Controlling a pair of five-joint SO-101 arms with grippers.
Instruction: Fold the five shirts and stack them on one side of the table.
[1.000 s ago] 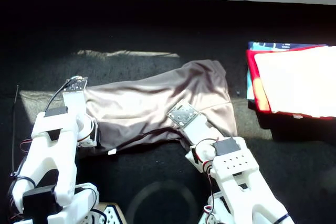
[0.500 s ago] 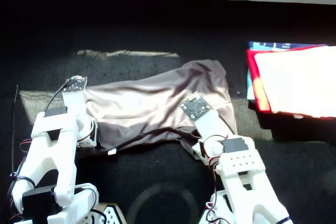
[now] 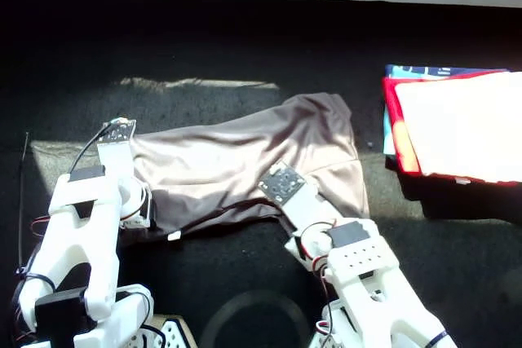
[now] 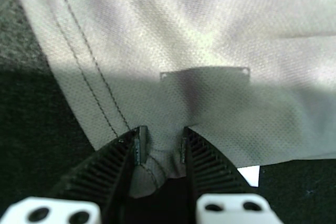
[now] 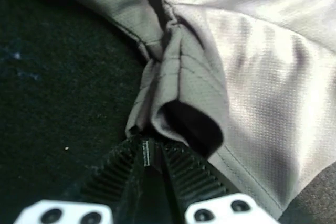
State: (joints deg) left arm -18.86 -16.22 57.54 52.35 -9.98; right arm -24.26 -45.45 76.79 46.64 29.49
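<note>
Obstacles: the grey shirt [image 3: 245, 156] spreads across the middle of the tabletop [image 3: 204, 38]. The left arm [image 3: 86, 226] stands at its near-left corner, and the right arm [image 3: 351, 258] at its near edge, right of centre. The left claw [image 4: 161, 148] grips the hem; the right claw [image 5: 152, 150] is shut and empty at a bunched fold. The stack of folded shirts [image 3: 457, 128] occupies the right edge. Passage: bare tabletop along the far side, a narrow strip between shirt and stack, and the near gap between the arms.
</note>
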